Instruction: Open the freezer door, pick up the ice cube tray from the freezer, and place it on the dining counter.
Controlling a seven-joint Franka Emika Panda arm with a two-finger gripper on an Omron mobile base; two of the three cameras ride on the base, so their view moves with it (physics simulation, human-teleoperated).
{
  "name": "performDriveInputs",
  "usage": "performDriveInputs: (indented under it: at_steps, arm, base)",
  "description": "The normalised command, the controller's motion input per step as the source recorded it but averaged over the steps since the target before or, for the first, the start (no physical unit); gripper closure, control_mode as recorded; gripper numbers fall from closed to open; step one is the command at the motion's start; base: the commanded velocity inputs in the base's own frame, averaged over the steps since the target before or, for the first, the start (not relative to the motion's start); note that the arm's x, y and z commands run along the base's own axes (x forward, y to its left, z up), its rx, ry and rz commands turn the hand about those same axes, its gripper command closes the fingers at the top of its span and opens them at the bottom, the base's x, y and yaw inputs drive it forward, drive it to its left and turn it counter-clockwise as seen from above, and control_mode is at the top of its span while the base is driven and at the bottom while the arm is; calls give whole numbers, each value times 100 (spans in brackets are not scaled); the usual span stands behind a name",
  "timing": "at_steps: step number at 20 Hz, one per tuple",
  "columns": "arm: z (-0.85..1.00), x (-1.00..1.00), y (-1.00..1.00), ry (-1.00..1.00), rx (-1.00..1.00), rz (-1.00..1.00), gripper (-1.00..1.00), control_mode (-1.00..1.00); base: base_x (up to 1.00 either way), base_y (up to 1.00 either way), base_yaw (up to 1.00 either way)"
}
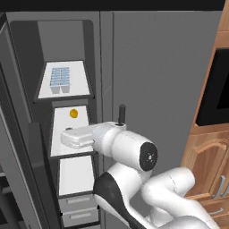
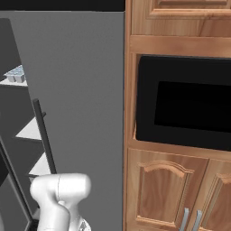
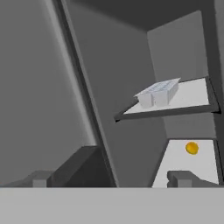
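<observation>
The small pale blue-white plastic ice cube tray point(image 1: 59, 80) shows a grid of square cells. It sits on a white shelf point(image 1: 77, 85) inside the matte grey-walled freezer point(image 1: 67, 40). A small orange-yellow round item point(image 1: 74, 113) marks the white shelf below. Warm brown wooden cabinets point(image 2: 176, 194) frame a black oven window point(image 2: 189, 106).

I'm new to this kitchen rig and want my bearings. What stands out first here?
The open freezer, with the pale ice cube tray sitting on its top white shelf. One shelf below lies a small orange ball. To the right, wooden cabinets frame a black oven.
</observation>
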Motion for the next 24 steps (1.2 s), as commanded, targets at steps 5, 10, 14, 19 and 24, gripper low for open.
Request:
performDriveInputs:
  at_steps: [5,10,14,19,24]
  arm:
    - [12,2,37,0,-12,27,-100,-100]
    - [6,0,44,0,-12,30,-100,-100]
    - [0,0,49,-4,-8,25,-100,-100]
    - [0,0,38,-7,0,16,-100,-100]
    - [0,0,37,-15,0,10,-100,-100]
  base:
    - [0,0,0]
    - [0,0,0]
    - [0,0,0]
    - [0,0,0]
    - [0,0,0]
